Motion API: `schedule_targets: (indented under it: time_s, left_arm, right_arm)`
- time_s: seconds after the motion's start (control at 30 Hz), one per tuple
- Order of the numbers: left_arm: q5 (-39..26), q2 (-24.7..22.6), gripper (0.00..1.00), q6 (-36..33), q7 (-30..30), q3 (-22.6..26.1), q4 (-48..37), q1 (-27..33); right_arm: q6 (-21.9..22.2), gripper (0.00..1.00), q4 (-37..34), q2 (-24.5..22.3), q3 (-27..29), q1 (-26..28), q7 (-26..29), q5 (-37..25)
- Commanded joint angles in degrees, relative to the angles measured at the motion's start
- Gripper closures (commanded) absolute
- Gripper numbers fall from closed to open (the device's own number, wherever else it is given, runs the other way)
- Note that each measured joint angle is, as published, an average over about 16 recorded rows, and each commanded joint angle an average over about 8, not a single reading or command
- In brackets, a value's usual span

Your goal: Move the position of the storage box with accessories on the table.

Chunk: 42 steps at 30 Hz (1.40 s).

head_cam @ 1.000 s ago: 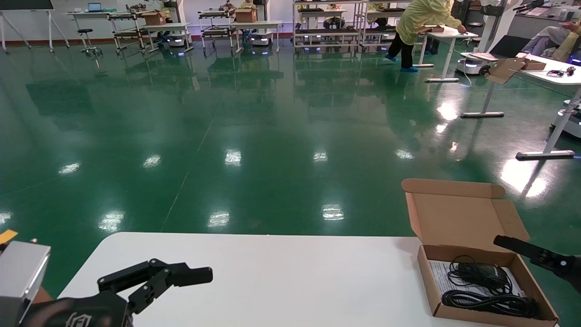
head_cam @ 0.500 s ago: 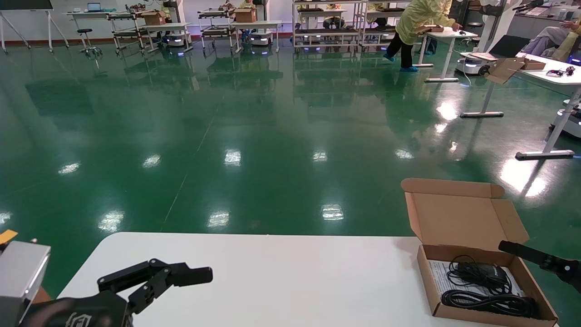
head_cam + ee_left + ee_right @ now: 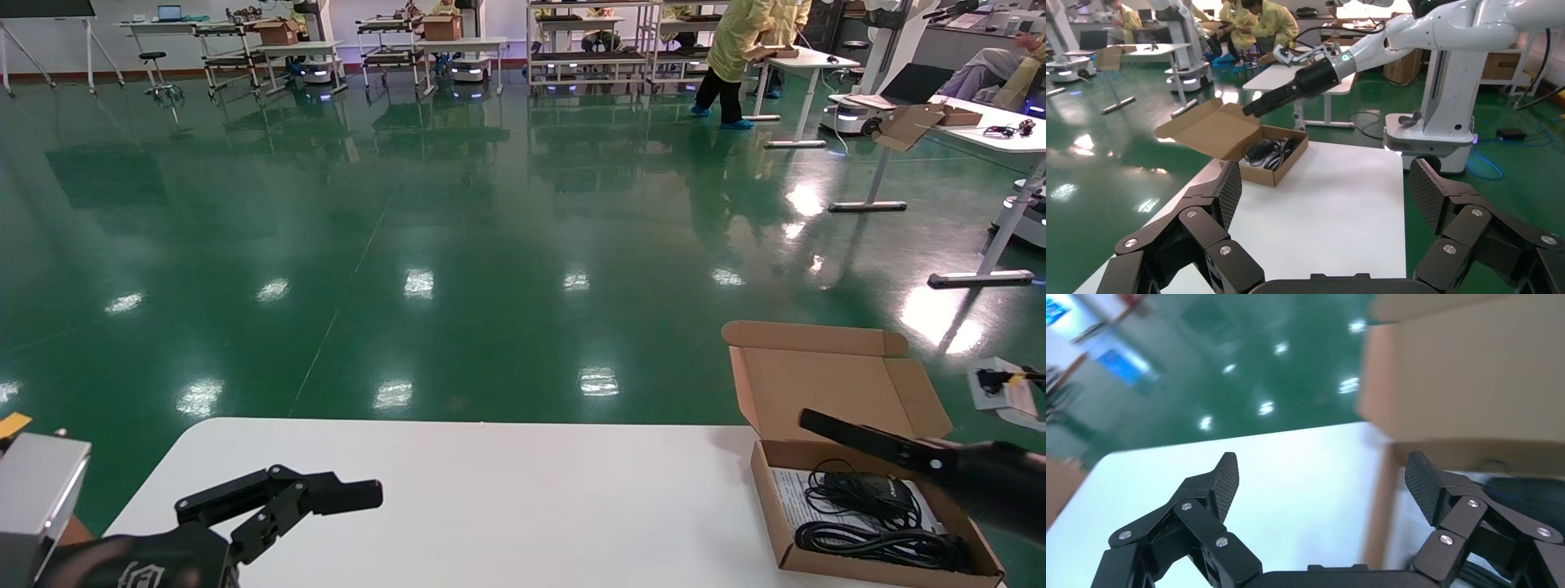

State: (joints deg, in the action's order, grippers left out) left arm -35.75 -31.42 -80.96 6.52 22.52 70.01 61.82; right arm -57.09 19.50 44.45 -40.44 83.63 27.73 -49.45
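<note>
Right gripper (image 3: 1321,478) was spread wide, holding nothing, and hung above the open box (image 3: 858,523) at the table's (image 3: 490,490) far right end; in its wrist view one finger (image 3: 1217,484) was over bare tabletop and the other (image 3: 1428,487) over the box interior. In the head view its dark finger (image 3: 850,437) reached over the box's rear wall, in front of the raised lid (image 3: 825,384). Half a second before, that fingertip showed only near the box's right rear corner; it had since moved leftward and farther across the box, and more of the arm was in view. Box position unchanged against both earlier frames: at the table's right end, lid open and tilted back. Inside lay the black power adapter (image 3: 878,488) with coiled cable (image 3: 882,543) on a white printed sheet (image 3: 797,494). From the left wrist view, the right gripper (image 3: 1251,110) sat over the box (image 3: 1260,150), not touching it as far as could be judged.

Left gripper (image 3: 1324,193), fingers apart and holding nothing, was parked over the table's near left corner, as before.
</note>
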Motion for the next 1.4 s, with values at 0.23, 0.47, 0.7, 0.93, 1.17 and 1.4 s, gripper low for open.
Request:
schedule_targets:
  time_s: [0.23,0.47,0.7,0.93,1.17,1.4]
  left_arm:
    - [0.0,0.0,0.00,0.0,0.0,0.0,0.0,0.0]
    - [0.0,0.0,0.00,0.0,0.0,0.0,0.0,0.0]
    - [0.0,0.0,0.00,0.0,0.0,0.0,0.0,0.0]
    - [0.0,0.0,0.00,0.0,0.0,0.0,0.0,0.0]
    - [0.0,0.0,0.00,0.0,0.0,0.0,0.0,0.0]
    - [0.0,0.0,0.00,0.0,0.0,0.0,0.0,0.0]
  right_arm:
    - [-5.1,0.00,9.7,-1.7,4.4,-3.9,-3.0,1.4]
    - [-9.6,0.00,18.2,-3.2,8.2,-7.4,-5.7,2.6]
    - [-14.1,0.00,26.7,-4.6,12.0,-10.9,-8.4,3.7]
    - [-18.6,0.00,35.1,-6.1,15.8,-14.3,-11.0,4.9]
    - [-23.0,0.00,43.5,-7.6,19.7,-17.8,-13.7,6.1]
    - [-27.2,0.00,51.4,-9.0,23.2,-21.0,-16.1,7.2]
